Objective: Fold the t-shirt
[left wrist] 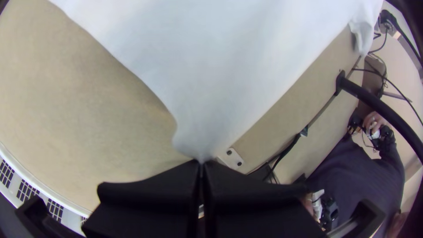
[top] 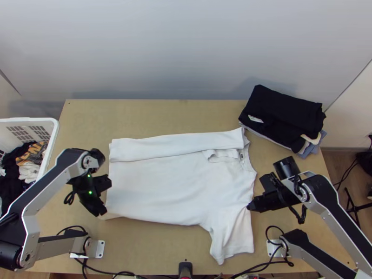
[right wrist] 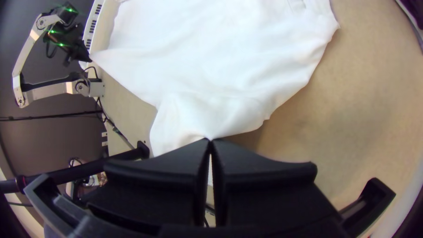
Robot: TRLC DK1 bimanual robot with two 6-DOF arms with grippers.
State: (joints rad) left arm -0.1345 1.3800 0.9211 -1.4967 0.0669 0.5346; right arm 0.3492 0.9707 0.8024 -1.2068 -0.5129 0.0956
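The white t-shirt (top: 172, 186) lies on the table with its far side folded inward as a long strip, collar toward the right, the near sleeve spread out. At its lower left corner, my left gripper (top: 103, 215) is shut on the hem; in the left wrist view the cloth runs to a point at the left gripper (left wrist: 202, 162). My right gripper (top: 249, 207) is shut on the shirt's right edge by the near sleeve's shoulder; in the right wrist view the fabric (right wrist: 207, 101) gathers at the right gripper (right wrist: 210, 140).
A stack of folded dark clothes (top: 283, 116) stands at the table's far right corner. A white basket (top: 53, 135) holding clothes is at the left. Bare wood (top: 153, 246) shows along the near side, with cables at the edge.
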